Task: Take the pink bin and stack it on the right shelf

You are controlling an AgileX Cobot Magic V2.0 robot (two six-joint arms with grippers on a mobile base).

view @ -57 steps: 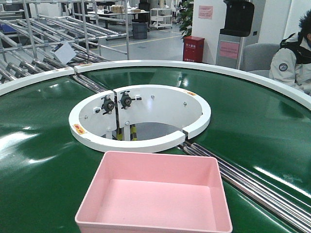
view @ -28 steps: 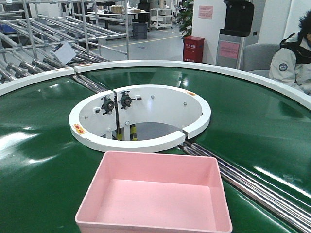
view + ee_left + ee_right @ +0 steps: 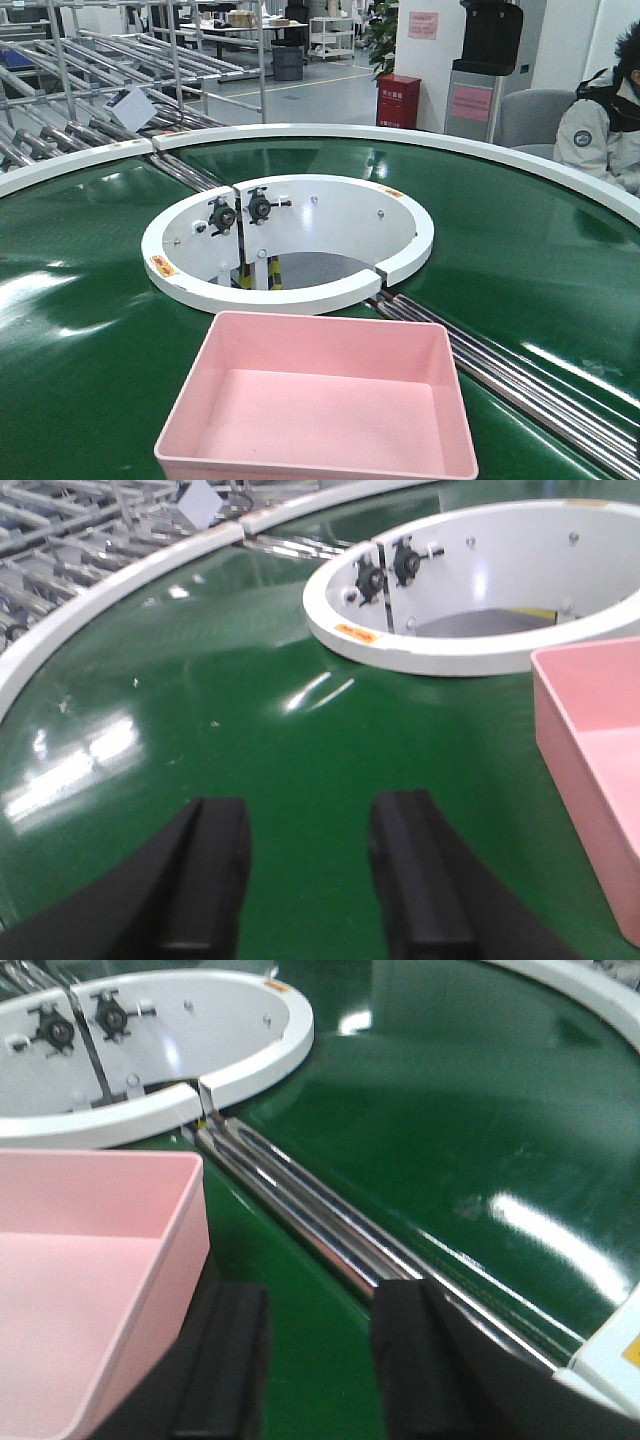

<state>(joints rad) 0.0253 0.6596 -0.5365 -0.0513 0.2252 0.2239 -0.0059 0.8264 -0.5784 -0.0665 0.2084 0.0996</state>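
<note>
At the wrists, both grippers are empty. L gripper [image 3: 308,875] has its jaws apart, hovering over bare green belt [image 3: 200,740], w/ the pink bin [image 3: 600,760] off to its right, clear of both fingers. R gripper [image 3: 318,1360] is likewise spread wide. The bin's right wall sits just left of its left finger, so the wall isn't between the jaws. I can't tell from the wrist cam if the finger touches the plastic.

Moving outward, the bin rests flat on the belt, open side up and empty. It sits just my side of the white hub ring [image 3: 290,290], w/ the steel rails [image 3: 300,1210] running past its right side. In the front cam neither arm shows. A person in a grey jacket [image 3: 600,120] sits beyond the table's far right edge. The shelf isn't in any view.

I'd call this the approach step, pre-grasp, w/ nothing lifted. For the next move, I'd bring each gripper in so a side wall lands between its jaws. L needs to shift right to reach the left wall, and R needs a nudge left to straddle the right wall. Then close on both rims evenly, since the walls flare and a one-sided pinch would prob tip the bin. After that comes a level lift, then a swing right to find the shelf.
</note>
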